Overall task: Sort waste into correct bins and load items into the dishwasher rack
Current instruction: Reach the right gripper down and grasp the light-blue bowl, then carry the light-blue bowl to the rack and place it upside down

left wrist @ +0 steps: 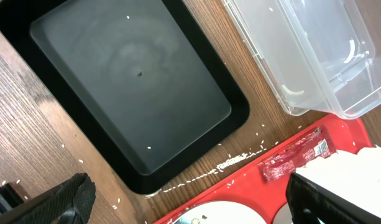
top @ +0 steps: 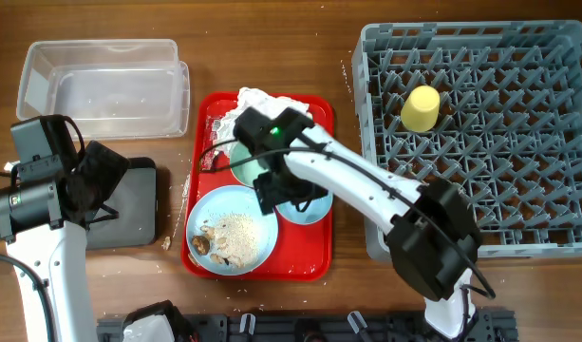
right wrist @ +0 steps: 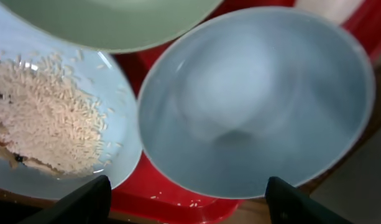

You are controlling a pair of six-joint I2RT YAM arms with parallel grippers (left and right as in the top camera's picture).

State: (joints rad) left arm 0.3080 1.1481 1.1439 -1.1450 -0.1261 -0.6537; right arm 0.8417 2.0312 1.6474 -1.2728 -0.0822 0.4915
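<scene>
right wrist: right gripper (right wrist: 187,188) wide apart over light blue bowl (right wrist: 252,99) rim; left gripper (left wrist: 190,191) apart.

Left arm (top: 44,256) stands well to the left of the red tray (top: 314,252), with its wrist bent over toward the tray. The left gripper (left wrist: 190,186) hangs just off the tray's left edge, pointing down, jaws spread really wide and not holding anything. Right arm (top: 366,185) comes in from beyond the tray's right front corner and stretches diagonally across it. The right gripper (right wrist: 187,193) hovers low over the middle of the tray, facing straight down, jaws apart and not clamped on anything.
</scene>
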